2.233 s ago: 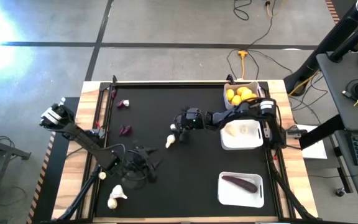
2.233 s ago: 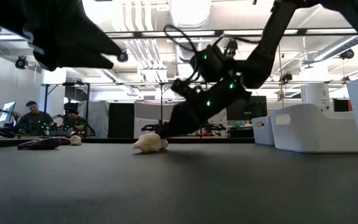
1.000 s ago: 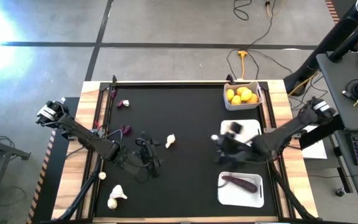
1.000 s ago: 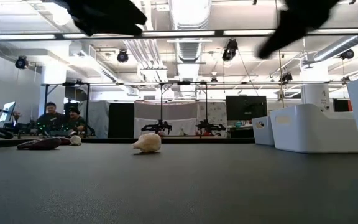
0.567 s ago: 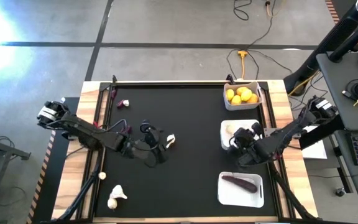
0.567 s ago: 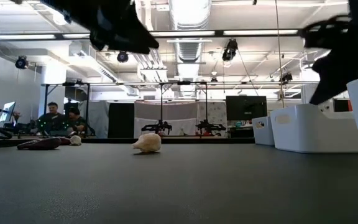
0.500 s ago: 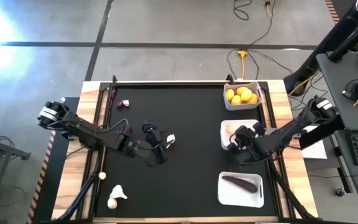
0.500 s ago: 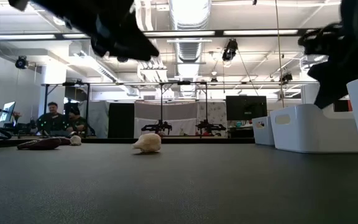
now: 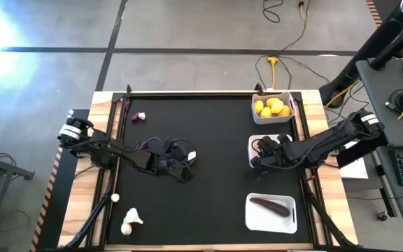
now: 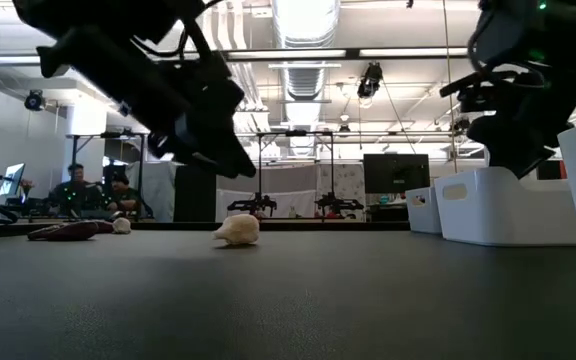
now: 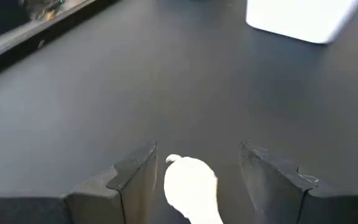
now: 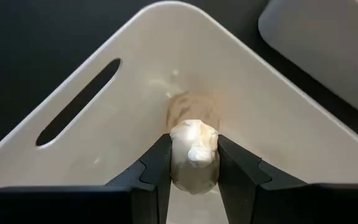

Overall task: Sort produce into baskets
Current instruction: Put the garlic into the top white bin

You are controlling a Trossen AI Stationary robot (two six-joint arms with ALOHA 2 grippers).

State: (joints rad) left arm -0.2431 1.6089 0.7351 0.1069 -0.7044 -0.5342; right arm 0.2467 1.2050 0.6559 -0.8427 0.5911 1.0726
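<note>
A whitish garlic bulb (image 12: 193,152) is pinched in the right gripper (image 12: 193,167) over the middle basket (image 12: 104,134), seen only from its wrist. Another bulb (image 11: 191,186) lies on the mat (image 11: 104,106) between the left gripper's (image 11: 194,177) spread fingers; overhead hides only the held one.

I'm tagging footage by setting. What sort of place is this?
Probably a robotics lab: ceiling ducts over an open room, people at desks beyond the table, cables across the concrete floor.

Whitish garlic-like bulb (image 11: 193,190): lower part cut off by frame edge. Small purple and white bit (image 9: 139,117): kind indeterminable. Distant seated people (image 10: 88,190): indistinct.
</note>
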